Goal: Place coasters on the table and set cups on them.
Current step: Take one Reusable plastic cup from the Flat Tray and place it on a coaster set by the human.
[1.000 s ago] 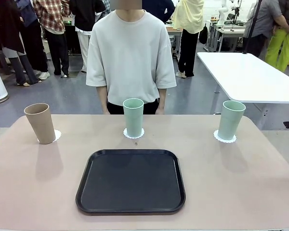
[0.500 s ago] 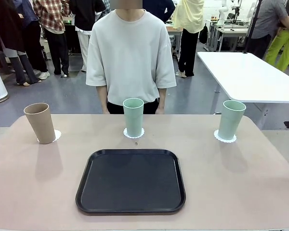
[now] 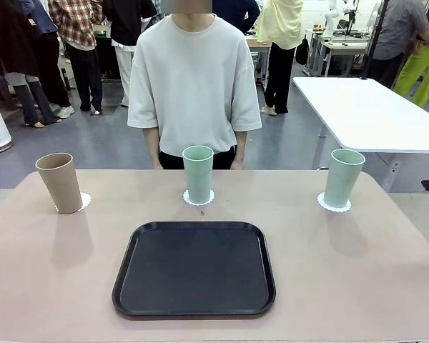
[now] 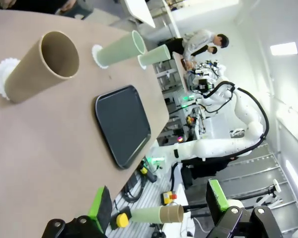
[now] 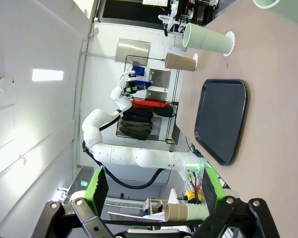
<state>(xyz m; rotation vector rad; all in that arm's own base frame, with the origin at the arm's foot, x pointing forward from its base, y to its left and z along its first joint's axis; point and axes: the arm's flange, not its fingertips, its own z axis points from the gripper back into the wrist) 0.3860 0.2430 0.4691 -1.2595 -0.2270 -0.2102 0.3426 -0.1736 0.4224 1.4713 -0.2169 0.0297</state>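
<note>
Fingers of the left gripper (image 4: 159, 208) stand spread wide with nothing between their green pads (image 4: 100, 208), raised off to the side of the table (image 3: 50, 279); the right gripper (image 5: 154, 191) is likewise released and empty, hanging off the opposite side.

Nothing on the tabletop has shifted since a second ago. From the front, with the black tray (image 3: 194, 269) as the clock's centre, the tan-brown cup (image 3: 59, 183) stands upright at 10 o'clock on its coaster (image 3: 84, 201) (only a crescent of the lace shows past the base). One mint green cup (image 3: 197, 174) stands at 12 o'clock on a second coaster (image 3: 199, 200), just beyond the tray's far edge. A second mint green cup (image 3: 342, 178) stands at 2 o'clock on the third coaster (image 3: 333, 206). All three cups are well apart from each other.

A person in a pale grey T-shirt (image 3: 194, 86) remains standing at the far edge, behind the middle cup, arms down
</note>
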